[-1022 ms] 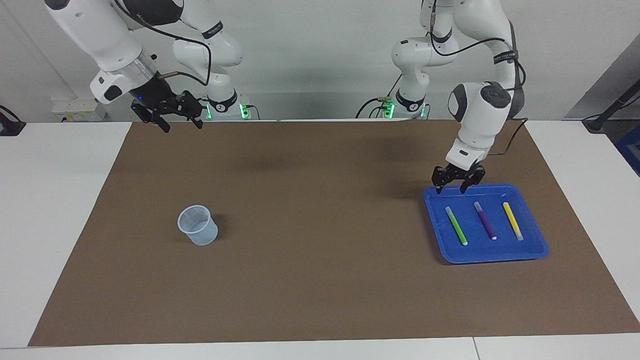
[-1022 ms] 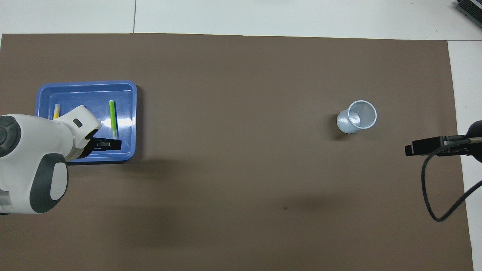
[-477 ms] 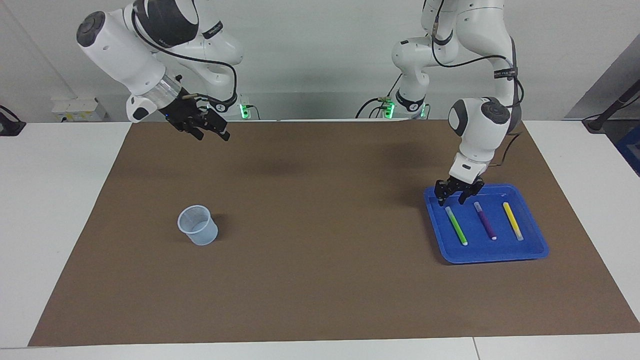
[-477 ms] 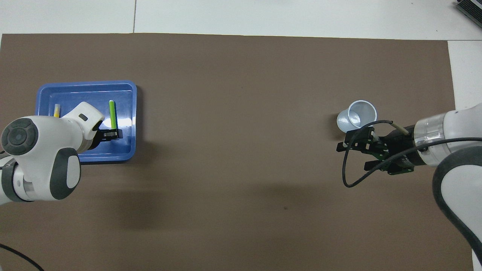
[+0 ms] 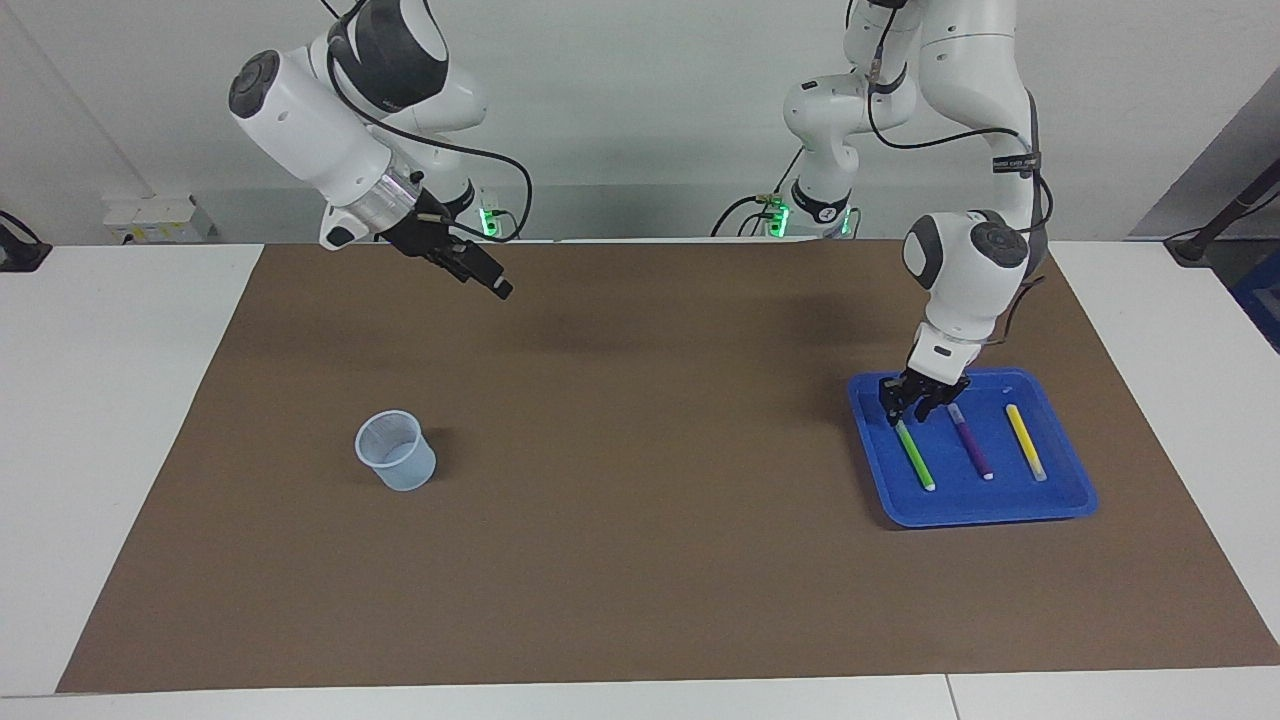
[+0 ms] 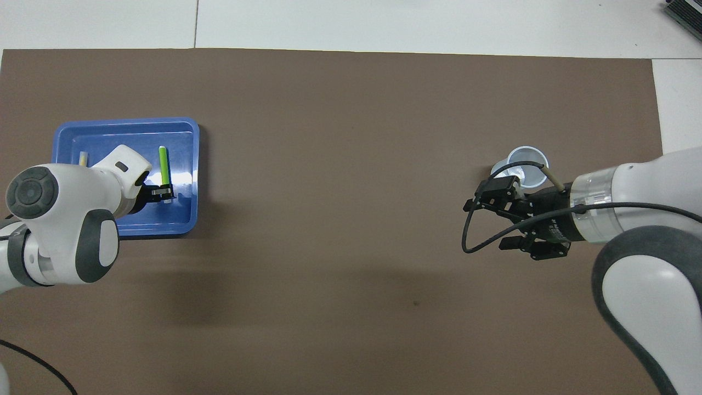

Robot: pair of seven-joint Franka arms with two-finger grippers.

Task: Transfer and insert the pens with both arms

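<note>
Item: pen transfer, opening step (pickup).

- Blue tray (image 5: 1065, 500), on the brown mat at the left arm's end of the tabletop. Holds three pens lying side by side: lime green pen (image 5: 915, 455), purple pen (image 5: 971, 448), yellow pen (image 5: 1026, 443).
- Left pincer (image 5: 908, 410), down inside the tray at the robot-side end of the lime green pen, fingers either side of it. Whether they already pinch it I cannot tell.
- Right pincer (image 5: 480, 272), in the air over bare mat about midway between the tabletop's robot-side and far edges, spread wide and holding nothing.
- Clear cup (image 5: 396, 451), upright on the mat toward the right arm's end; no pens in it.

Step, as judged: grasp of the first pen. Next move calls for a firm pinch, a clean lift clear of the tray rim, then carriage toward mid-tabletop for handover.

View notes: the facing view shows all three pens and the right pincer's height. The overhead view hides the purple pen under the left wrist, shows only the yellow pen's tip, and lays the right pincer against the cup.
</note>
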